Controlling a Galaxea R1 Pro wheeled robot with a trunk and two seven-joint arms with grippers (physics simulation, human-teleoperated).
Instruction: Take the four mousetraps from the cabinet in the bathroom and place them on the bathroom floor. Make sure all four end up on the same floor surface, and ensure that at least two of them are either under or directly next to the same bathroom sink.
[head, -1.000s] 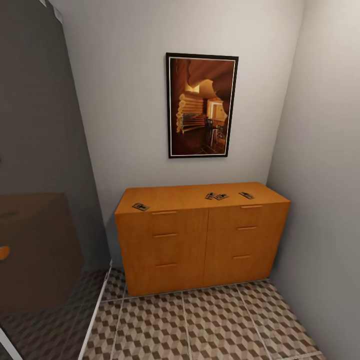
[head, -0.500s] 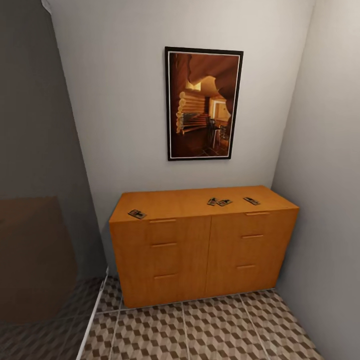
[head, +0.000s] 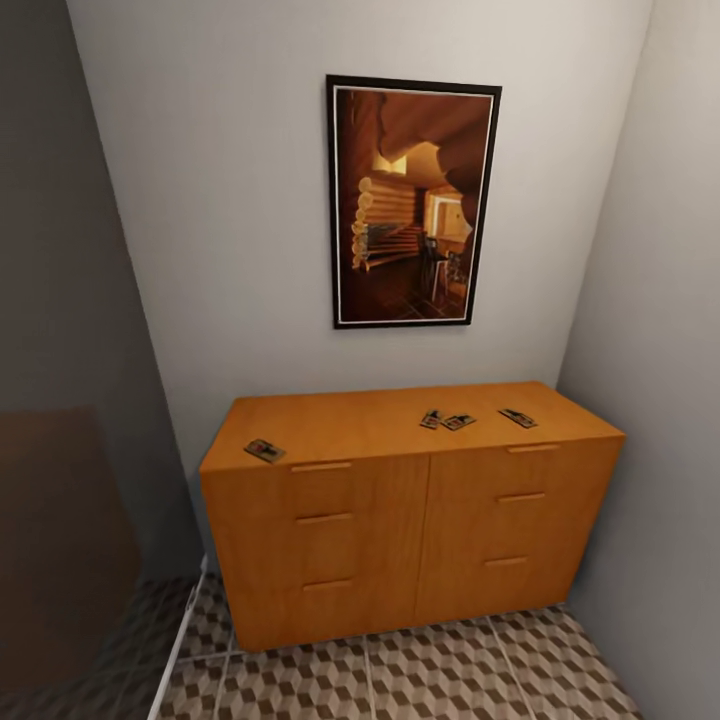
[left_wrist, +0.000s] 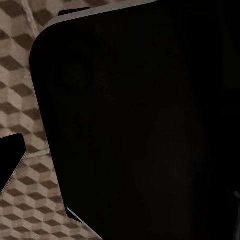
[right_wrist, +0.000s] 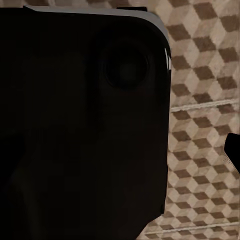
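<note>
In a narrow tiled bathroom corner, four mousetraps (head: 264, 450) lie flat on the cabinet (head: 400, 500), probably light, stiff and best pinched by their board edges; either tool's state I cannot tell.

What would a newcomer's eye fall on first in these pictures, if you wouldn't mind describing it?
Most striking is the dark-framed picture of a warm-lit log interior, hung on the pale wall straight above the cabinet. That orange-brown cabinet stands in the corner on the cube-patterned bathroom floor. Four small mousetraps lie on its top: one alone near the front left corner, three toward the right, two of them close together.
</note>
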